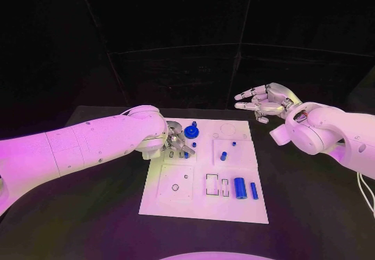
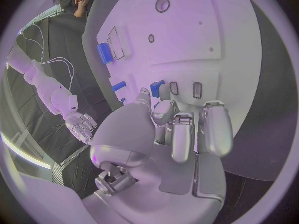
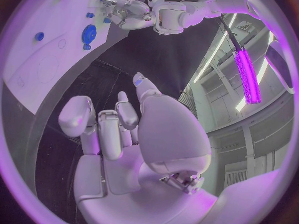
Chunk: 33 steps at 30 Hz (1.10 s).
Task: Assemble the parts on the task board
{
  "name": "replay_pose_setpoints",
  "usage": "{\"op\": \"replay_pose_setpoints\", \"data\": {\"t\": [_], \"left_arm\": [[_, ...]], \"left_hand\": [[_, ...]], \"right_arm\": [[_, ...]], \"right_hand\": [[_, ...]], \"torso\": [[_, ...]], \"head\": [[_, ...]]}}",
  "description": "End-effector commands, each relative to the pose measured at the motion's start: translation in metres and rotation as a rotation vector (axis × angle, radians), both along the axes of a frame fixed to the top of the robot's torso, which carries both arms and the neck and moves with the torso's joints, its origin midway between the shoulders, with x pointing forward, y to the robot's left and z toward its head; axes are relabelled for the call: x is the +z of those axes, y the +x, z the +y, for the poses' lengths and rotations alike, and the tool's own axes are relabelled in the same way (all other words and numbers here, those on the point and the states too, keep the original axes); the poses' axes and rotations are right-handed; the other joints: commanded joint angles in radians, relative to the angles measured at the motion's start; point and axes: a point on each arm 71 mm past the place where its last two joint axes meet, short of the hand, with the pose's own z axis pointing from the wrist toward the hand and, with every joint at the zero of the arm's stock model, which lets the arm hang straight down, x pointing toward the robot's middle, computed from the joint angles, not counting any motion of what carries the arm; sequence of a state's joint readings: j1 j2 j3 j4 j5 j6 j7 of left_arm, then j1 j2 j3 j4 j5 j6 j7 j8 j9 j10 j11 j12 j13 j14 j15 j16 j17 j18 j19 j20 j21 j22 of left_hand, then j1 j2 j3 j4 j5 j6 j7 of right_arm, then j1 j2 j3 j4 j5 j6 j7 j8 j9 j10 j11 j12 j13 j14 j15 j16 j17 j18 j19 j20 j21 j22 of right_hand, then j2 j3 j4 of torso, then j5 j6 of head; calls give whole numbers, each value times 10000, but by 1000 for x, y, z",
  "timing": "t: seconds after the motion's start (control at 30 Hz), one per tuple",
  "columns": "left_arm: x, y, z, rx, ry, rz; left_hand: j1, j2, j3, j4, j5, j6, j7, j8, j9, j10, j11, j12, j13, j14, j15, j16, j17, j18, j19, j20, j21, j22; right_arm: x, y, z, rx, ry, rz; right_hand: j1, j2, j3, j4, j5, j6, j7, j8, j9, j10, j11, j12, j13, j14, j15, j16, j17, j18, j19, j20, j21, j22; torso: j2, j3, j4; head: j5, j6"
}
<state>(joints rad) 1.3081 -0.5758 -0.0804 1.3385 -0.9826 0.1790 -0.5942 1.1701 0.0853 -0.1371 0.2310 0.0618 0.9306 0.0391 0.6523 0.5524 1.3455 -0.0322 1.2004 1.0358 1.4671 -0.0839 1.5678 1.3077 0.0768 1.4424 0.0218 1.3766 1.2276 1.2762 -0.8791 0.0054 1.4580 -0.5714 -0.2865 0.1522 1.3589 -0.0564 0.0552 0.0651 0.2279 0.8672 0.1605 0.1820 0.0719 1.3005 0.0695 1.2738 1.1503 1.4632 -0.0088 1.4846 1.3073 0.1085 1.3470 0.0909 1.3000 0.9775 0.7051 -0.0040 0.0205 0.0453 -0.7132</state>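
Observation:
The white task board (image 1: 234, 208) lies in the middle of the table. My left hand (image 1: 173, 142) reaches down onto its far left part, fingers curled; in the left wrist view the left hand (image 2: 181, 129) holds nothing, its thumb close to a small blue block (image 2: 157, 88), right beside two narrow slots (image 2: 197, 89). A round blue part (image 1: 191, 131) stands just beyond that hand. A short blue peg (image 1: 222, 156) stands mid-board. A thick blue cylinder (image 1: 240, 188) and a thinner one (image 1: 254, 190) lie at the near right. My right hand (image 1: 265, 102) hovers off the board's far right corner, fingers spread, holding nothing.
Board recesses: a round outline (image 1: 227, 129) at the far right, a small hole (image 1: 175, 187) at the near left, rectangular slots (image 1: 212, 184) near the cylinders. Black table (image 1: 94, 216) surrounds the board. The right wrist view shows the round blue part (image 3: 89, 35) and left hand (image 3: 124, 12).

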Motion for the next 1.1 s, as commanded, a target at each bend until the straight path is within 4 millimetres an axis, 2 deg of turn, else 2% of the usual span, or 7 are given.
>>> {"op": "replay_pose_setpoints", "data": {"t": [0.03,0.43,0.7,0.77,0.87,1.0,1.1], "left_arm": [[0,0,0,-49,47,75],[1,1,-3,-111,-53,13],[4,2,-1,135,-367,-338],[4,2,1,215,-463,-395],[5,2,5,446,-723,-466],[7,1,10,678,-990,-566],[8,-1,14,830,-1148,-713]], "left_hand": [[212,58,94,-153,-9,-107,-17,67,48,-24,-7,0,-16,1037,-71,30,2631,-65,-69,-17,11,-15],[665,303,581,-546,6,-243,-25,57,150,-93,-12,-66,-88,1037,-67,30,2631,-50,-121,-12,-37,-61],[1945,723,2281,-1611,73,-524,-93,-116,170,-280,-86,-280,-263,1037,-144,30,2631,-14,-210,-83,-148,-196],[1888,544,3162,-1854,53,-564,16,-136,204,-326,-18,-370,-333,1037,-91,30,2631,-11,-224,-71,-170,-205],[1130,-121,5094,-2097,51,-566,63,-83,335,-305,-39,-427,-394,1037,-14,30,2631,-4,-241,8,-211,-214],[70,-869,7165,-2305,1,-554,84,106,579,-243,13,-421,-412,1037,-10,30,2631,3,-233,18,-235,-181],[-160,-1031,7675,-2428,5,-569,48,182,673,-220,13,-413,-412,1037,-21,30,2631,-3,-223,25,-235,-159]], "right_arm": [[1,0,1,99,41,48],[0,1,1,159,-2,165],[-1,1,2,223,-48,226],[-1,1,1,231,-59,240],[-1,1,1,250,-110,251],[-1,1,2,257,-139,243],[-2,2,2,247,-225,213]], "right_hand": [[-69,41,-51,-25,59,-66,-10,32,-12,-75,6,-36,1,632,-8,-35,555,2,-60,22,-56,-10],[-53,69,-48,-32,79,-72,-10,43,-13,-66,5,-27,10,633,-9,-34,563,2,-59,22,-58,-8],[-47,84,-47,-35,91,-73,-10,50,-13,-64,5,-27,8,632,-9,-39,555,2,-61,21,-60,-11],[-47,84,-47,-35,91,-73,-10,50,-13,-64,5,-27,8,632,-9,-39,555,2,-61,21,-60,-11],[-40,96,-46,-38,102,-74,-10,55,-13,-54,5,-16,20,633,-9,-38,560,2,-61,21,-62,-13],[-30,128,-44,-42,127,-72,-11,72,-12,14,4,56,113,631,-10,-44,548,2,-61,20,-65,-13],[-30,128,-44,-42,127,-72,-11,72,-12,14,4,56,113,631,-10,-44,548,2,-61,20,-65,-13]], "torso": [[2,-1,9],[5,2,6],[0,0,16],[3,-3,12],[3,3,34],[-11,23,45],[-4,21,40]], "head": [[19,-22],[-5,-89],[-16,-117],[-3,-134],[138,-148],[153,-195],[201,-197]]}}
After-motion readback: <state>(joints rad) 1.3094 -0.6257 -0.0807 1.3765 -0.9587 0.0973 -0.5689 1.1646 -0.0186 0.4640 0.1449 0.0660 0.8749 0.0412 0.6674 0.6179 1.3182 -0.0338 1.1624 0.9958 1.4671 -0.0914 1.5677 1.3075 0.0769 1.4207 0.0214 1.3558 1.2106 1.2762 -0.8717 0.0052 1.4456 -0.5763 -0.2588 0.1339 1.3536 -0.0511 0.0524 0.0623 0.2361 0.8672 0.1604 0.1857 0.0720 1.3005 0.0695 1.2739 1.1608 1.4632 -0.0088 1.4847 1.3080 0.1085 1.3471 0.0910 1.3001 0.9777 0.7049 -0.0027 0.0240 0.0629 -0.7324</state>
